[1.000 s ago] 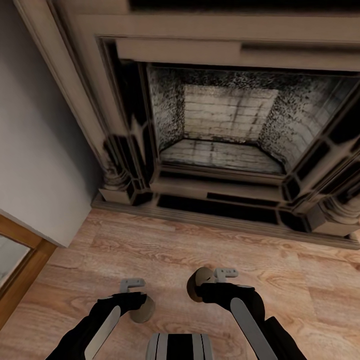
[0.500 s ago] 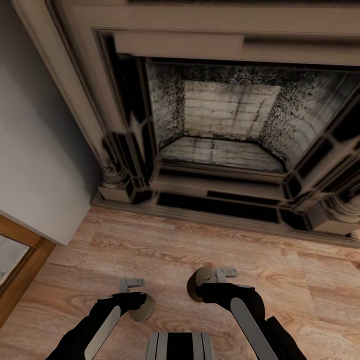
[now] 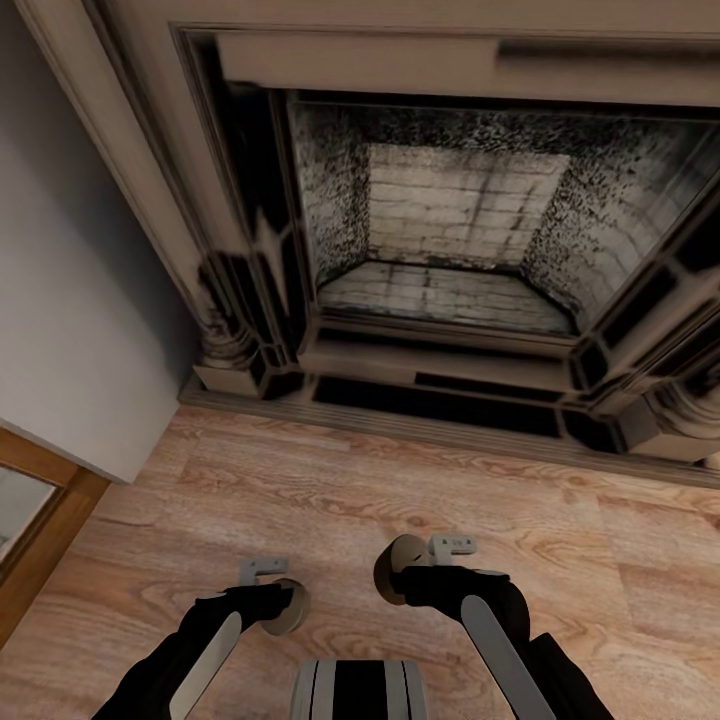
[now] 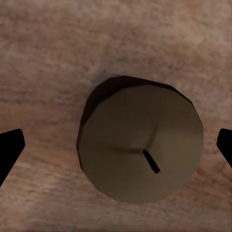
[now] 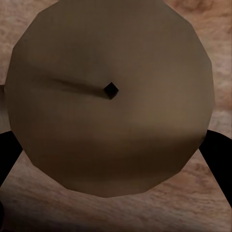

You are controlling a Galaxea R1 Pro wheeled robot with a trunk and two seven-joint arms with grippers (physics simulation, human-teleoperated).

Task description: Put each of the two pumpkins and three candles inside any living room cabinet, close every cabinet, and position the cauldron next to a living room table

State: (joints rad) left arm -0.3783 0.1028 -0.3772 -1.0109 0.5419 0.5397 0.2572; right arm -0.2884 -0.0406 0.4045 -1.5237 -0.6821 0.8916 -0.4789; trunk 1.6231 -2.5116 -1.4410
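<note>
On the left stands a grey wall (image 3: 70, 300) with a wooden frame (image 3: 40, 540) low beside it. The left gripper (image 4: 116, 147) hangs over the wood floor (image 3: 330, 490) with its jaws spread wide around a tan candle (image 4: 141, 147) with a dark wick, not touching it. The right gripper (image 5: 108, 159) has a second candle (image 5: 110, 92) between its jaws; I cannot tell if they pinch it. A big fireplace (image 3: 450, 240) with sooty bricks stands ahead.
</note>
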